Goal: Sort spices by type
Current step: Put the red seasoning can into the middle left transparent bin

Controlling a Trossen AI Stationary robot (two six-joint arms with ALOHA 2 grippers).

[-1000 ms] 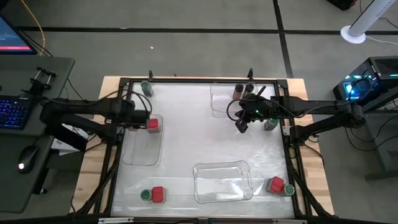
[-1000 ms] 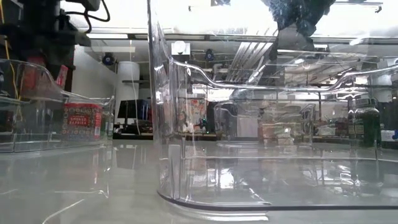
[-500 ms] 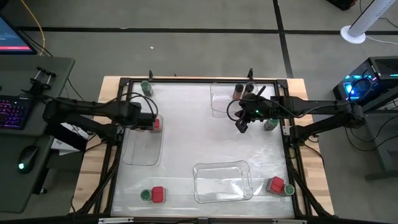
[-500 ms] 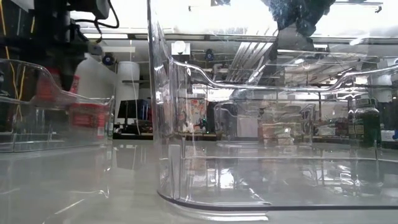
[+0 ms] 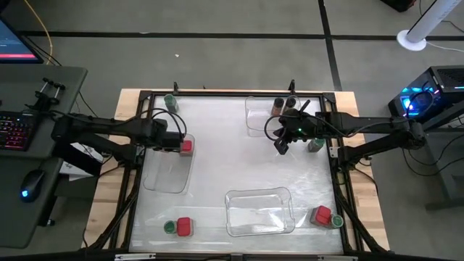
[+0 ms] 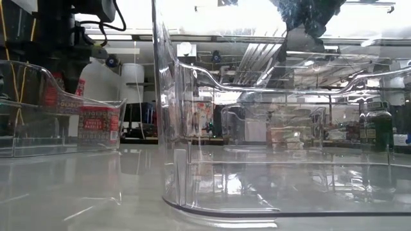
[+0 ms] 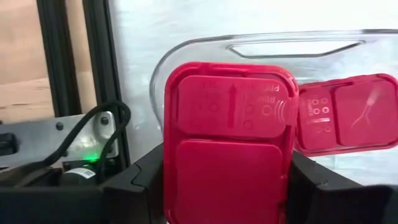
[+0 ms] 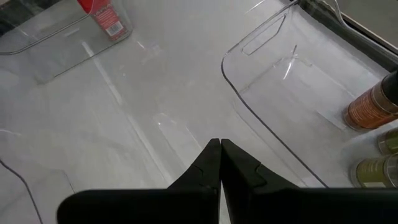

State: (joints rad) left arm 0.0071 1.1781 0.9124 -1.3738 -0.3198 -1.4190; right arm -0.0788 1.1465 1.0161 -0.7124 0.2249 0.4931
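You are only partway through: your left gripper (image 7: 227,186) is clamping a red spice box (image 5: 186,146) over the left tray (image 5: 165,181), your right gripper (image 8: 219,149) is hanging closed, while other spices (image 5: 178,226) are waiting along the table's edges.

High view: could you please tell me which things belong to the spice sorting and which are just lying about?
Part of the job: red spice boxes, green-lidded jars, brown jars, clear trays.

Just lying about, off the table: keyboard, mouse, white round base on the floor.
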